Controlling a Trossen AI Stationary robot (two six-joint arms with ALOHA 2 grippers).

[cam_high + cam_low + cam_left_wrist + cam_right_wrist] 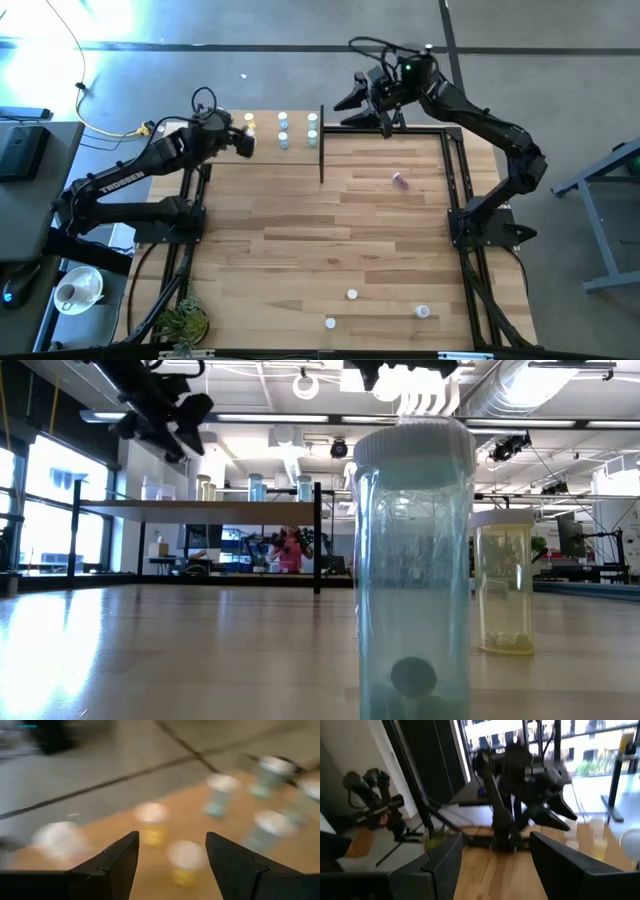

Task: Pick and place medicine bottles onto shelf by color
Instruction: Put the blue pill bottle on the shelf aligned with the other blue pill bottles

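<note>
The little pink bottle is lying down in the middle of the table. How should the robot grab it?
Probably from straight above, jaws closing across the round body of the small pink medicine bottle rather than its ends. It lies on its side on the light wood-plank tabletop with nothing beside it. The open right gripper is the nearer one.
</note>
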